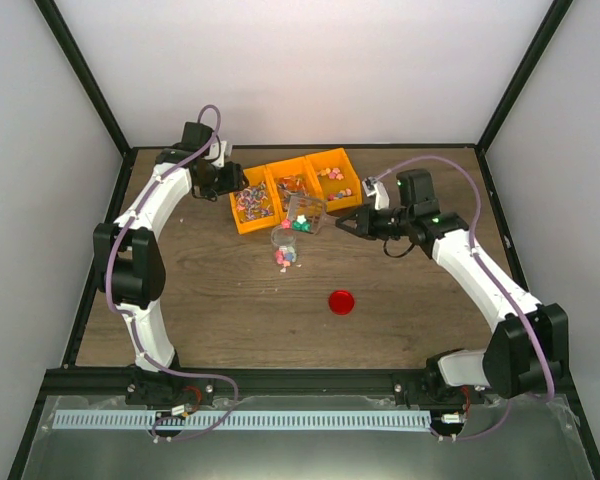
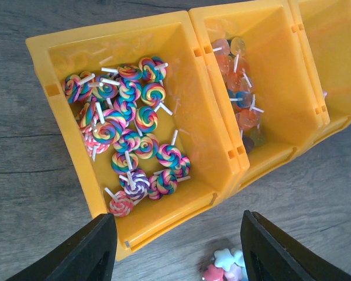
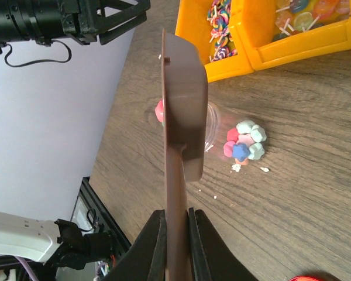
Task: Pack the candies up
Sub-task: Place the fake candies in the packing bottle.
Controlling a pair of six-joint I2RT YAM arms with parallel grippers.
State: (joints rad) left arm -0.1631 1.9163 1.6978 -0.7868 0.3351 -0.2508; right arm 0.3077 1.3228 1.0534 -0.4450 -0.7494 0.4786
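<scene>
— Step in hand?
— Probably pouring. Clamped on a thin brown tool (image 3: 178, 105) with the right fingers (image 3: 151, 246), edge-on with loose candies (image 3: 244, 141) heaped in its scoop end just beside the clear jar (image 1: 283, 238).
— And on the left?
— Hovering with left fingers (image 2: 88, 252) spread apart, empty, above the lollipop bin (image 2: 52, 70).
— Next?
— Likely tip the candies into the jar. Mind strays.
</scene>
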